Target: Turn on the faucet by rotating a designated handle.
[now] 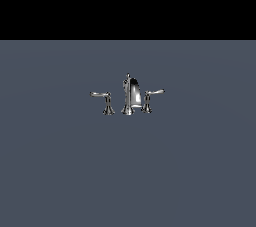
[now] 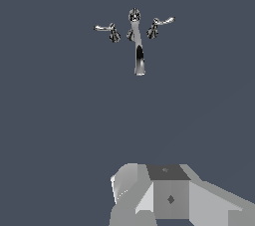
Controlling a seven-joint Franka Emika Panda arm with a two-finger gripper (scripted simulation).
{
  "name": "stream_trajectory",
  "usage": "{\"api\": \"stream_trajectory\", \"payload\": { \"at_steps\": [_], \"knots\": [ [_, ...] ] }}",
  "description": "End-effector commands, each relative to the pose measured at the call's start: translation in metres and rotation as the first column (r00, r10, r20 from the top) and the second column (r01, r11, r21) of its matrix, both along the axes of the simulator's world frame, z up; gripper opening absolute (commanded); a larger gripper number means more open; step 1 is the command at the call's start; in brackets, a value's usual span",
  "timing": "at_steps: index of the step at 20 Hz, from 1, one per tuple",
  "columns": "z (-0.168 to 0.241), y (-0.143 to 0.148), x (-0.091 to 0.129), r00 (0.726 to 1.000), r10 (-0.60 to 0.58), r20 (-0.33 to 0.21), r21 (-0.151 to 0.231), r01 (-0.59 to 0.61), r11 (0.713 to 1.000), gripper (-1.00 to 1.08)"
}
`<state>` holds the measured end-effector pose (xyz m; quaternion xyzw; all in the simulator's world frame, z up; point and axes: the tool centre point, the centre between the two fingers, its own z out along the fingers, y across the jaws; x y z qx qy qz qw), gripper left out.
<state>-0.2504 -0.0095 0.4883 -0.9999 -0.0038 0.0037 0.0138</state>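
Observation:
The faucet (image 1: 131,96) is a small chrome set standing on the grey floor in the middle of the exterior view, with a tall arched spout between two lever posts. The handle (image 1: 153,94) is the shorter, slightly upturned lever on the exterior view's right of the spout. The wrist view shows the faucet (image 2: 138,46) from above at a distance, along with the handle (image 2: 160,24). Grey blocky parts of my gripper (image 2: 167,195) fill that view's edge, far from the faucet. Its fingers are not distinct. The arm does not appear in the exterior view.
A second handle (image 1: 102,97) with a longer, flatter, curl-tipped lever stands on the exterior view's left of the spout, also seen in the wrist view (image 2: 107,29). Plain grey floor (image 1: 128,171) surrounds the set; black background lies beyond it.

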Motion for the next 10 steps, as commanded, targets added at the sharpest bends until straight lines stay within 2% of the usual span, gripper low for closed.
{"api": "stream_trajectory", "payload": {
  "at_steps": [1, 10],
  "knots": [
    [0.000, 0.000, 0.000, 1.000, 0.000, 0.000, 0.000, 0.000, 1.000, -1.00],
    [-0.013, 0.006, 0.012, 0.999, -0.049, -0.001, 0.000, 0.049, 0.999, -1.00]
  ]
}}
